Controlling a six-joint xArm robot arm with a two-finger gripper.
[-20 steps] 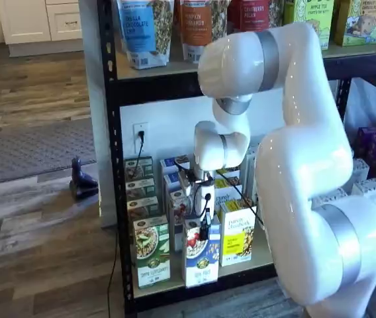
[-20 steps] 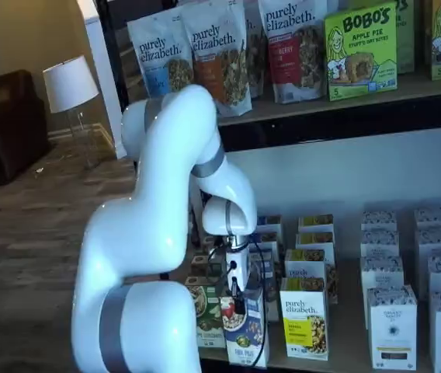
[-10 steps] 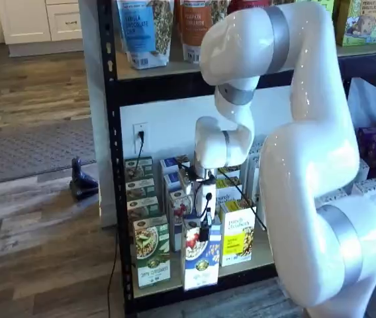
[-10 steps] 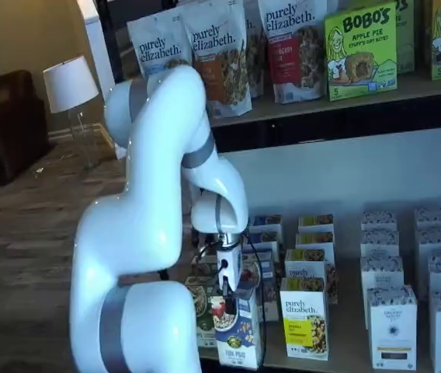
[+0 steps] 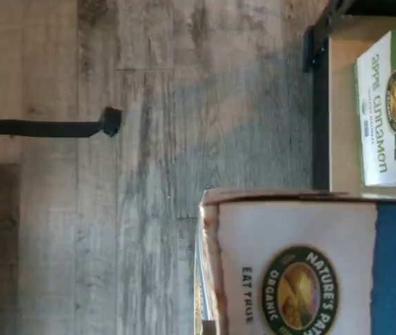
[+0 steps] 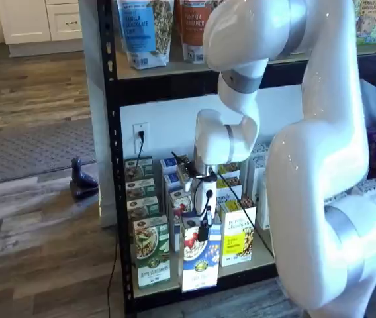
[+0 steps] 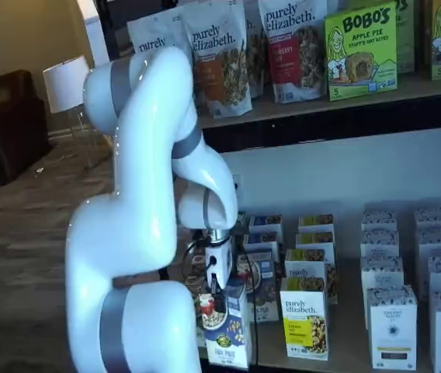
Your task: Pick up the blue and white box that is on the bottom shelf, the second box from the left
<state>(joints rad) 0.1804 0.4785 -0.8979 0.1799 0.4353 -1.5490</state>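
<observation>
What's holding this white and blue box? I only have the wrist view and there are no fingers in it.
Observer: The gripper, closed on the top of the tall blue and white cardboard box.
Operator: Where is the box relative to its row?
Observer: Forward of it. Its lower edge overlaps the black front rail of the pale bottom shelf.
Operator: I see a green box on one side. What's on the other?
Observer: An upright yellow cardboard box.

Blue and white box [image 6: 200,260]: red berries pictured. Neighbour green-and-white box [image 6: 151,252]; yellow box [image 6: 237,242].
</observation>
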